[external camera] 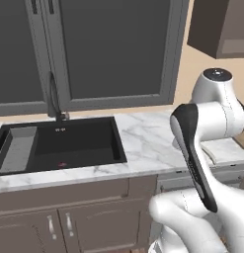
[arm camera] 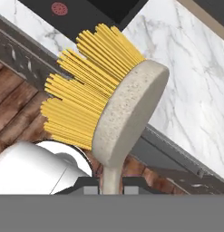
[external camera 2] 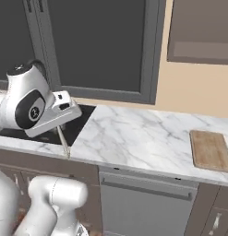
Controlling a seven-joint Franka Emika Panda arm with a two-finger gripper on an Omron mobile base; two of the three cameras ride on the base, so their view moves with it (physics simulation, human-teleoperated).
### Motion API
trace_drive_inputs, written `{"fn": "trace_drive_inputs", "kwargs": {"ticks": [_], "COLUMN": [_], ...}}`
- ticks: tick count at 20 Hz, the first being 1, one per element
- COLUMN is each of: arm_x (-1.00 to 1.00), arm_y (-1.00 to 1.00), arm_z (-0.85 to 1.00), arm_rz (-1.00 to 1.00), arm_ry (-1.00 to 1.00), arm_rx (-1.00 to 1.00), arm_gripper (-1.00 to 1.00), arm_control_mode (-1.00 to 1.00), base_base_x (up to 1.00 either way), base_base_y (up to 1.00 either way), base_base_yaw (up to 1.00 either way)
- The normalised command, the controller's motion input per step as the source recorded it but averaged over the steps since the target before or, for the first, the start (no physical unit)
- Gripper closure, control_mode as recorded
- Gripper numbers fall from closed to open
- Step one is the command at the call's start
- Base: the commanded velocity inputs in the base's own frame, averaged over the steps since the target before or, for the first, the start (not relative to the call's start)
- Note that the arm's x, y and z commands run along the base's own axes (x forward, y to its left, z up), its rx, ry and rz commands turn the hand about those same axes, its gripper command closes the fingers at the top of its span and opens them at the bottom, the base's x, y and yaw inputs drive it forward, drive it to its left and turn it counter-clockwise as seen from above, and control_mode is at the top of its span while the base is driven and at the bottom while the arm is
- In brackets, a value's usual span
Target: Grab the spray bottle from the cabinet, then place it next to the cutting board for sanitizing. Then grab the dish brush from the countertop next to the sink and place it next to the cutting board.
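Yellow-bristled dish brush [arm camera: 109, 108] is hanging clamped by its handle in the tool [arm camera: 111, 183], while the cutting board [external camera 2: 210, 150] is lying far right along the worktop [external camera 2: 138, 136].

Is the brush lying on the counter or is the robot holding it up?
Held up. The dish brush handle runs down between the gripper fingertips, its head in the air above the countertop edge.

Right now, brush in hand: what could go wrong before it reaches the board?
1. The hand pinches only the thin handle end of the dish brush; the heavy head may pivot or slip.
2. The brush hangs over the countertop front edge; a drop could land on the floor.
3. The cutting board is far right: long carry.
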Motion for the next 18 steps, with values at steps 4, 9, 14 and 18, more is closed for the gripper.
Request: {"fn": "trace_drive_inputs", "kwargs": {"ticks": [4, 9, 14, 18], "arm_x": [0.0, 0.0, 0.0, 0.0], "arm_y": [0.0, 0.0, 0.0, 0.0], "arm_z": [0.0, 0.0, 0.0, 0.0], "arm_rz": [0.0, 0.0, 0.0, 0.0], "arm_ry": [0.0, 0.0, 0.0, 0.0], "arm_rx": [0.0, 0.0, 0.0, 0.0], "arm_gripper": [1.0, 1.0, 1.0, 1.0], "arm_control_mode": [1.0, 1.0, 1.0, 1.0], "base_base_x": [-0.29, 0.12, 0.67, 0.16], "base_base_y": [-0.96, -0.91, -0.08, -0.61], "base_base_yaw": [-0.14, -0.24, -0.23, 0.02]}}
